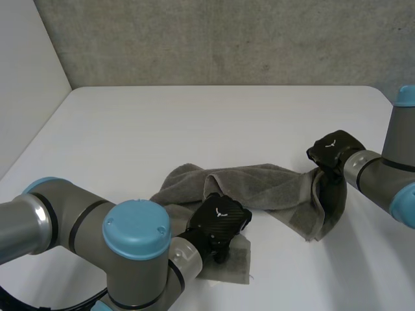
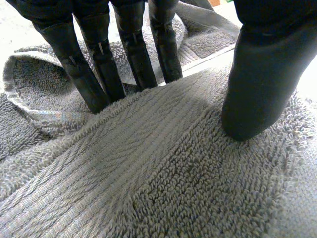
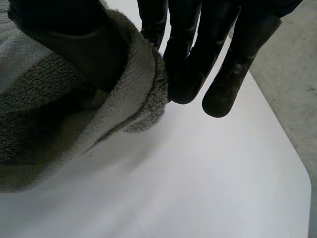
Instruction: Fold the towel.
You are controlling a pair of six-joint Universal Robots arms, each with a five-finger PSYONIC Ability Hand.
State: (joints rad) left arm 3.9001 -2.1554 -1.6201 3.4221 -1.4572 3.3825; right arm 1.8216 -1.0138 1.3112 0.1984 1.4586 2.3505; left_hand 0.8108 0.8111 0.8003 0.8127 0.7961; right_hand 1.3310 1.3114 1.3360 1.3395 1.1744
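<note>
A grey towel (image 1: pixel 272 188) lies crumpled in a long bunch across the middle of the white table (image 1: pixel 194 123). My left hand (image 1: pixel 219 220) rests on the towel's near left part. In the left wrist view its fingers (image 2: pixel 99 64) stand straight on the towel (image 2: pixel 163 168), with the thumb (image 2: pixel 257 84) set down well apart from them and nothing pinched. My right hand (image 1: pixel 334 150) holds the towel's right end lifted off the table. In the right wrist view the towel's edge (image 3: pixel 133 89) is pinched between the thumb (image 3: pixel 64 44) and the fingers (image 3: pixel 198 64).
The table's far edge meets a grey wall (image 1: pixel 227 39), and its left side runs along a white wall (image 1: pixel 26 78). In the right wrist view the table's edge (image 3: pixel 277 134) is close beside my right hand, with the grey wall beyond it.
</note>
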